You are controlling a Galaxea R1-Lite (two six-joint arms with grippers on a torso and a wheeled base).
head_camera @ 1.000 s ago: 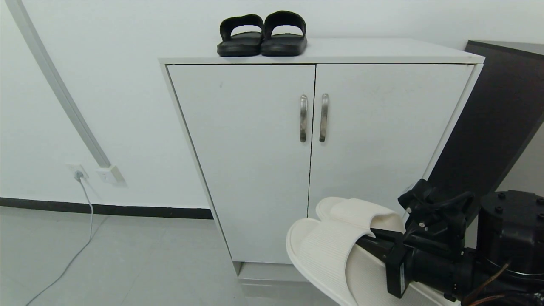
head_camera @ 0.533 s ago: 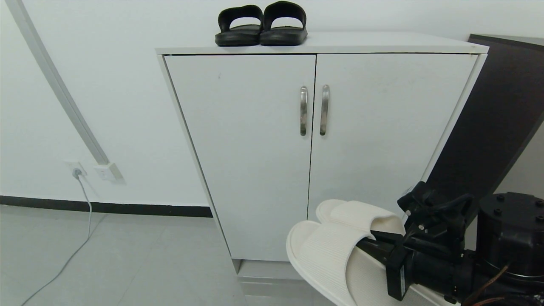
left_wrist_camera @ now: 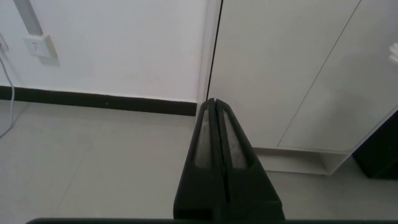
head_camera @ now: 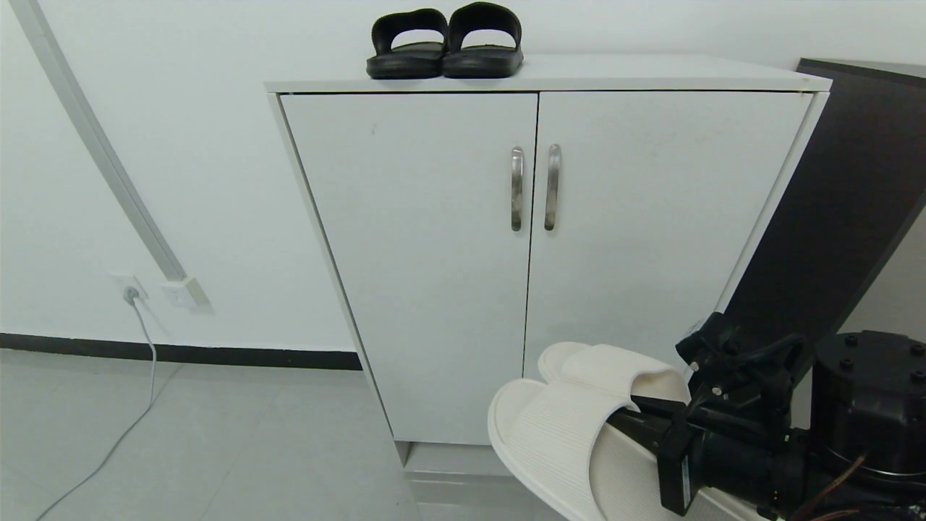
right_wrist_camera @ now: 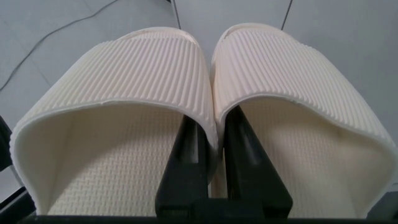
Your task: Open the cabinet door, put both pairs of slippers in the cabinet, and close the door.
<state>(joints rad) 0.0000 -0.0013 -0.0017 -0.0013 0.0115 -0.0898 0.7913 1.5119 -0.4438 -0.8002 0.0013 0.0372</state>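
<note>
Right gripper pinches white slippers near the closed cabinet doors (left gripper pressed together), open floor left

We see a white cabinet standing on the grey tiled floor, close against the wall. Both of its doors are shut, and the two metal handles hang side by side at the middle seam. On its flat top, over the left door and by the front edge, a pair of black slippers sits side by side, touching. A grey cable trails across the floor to our left, well apart from the cabinet.
</note>
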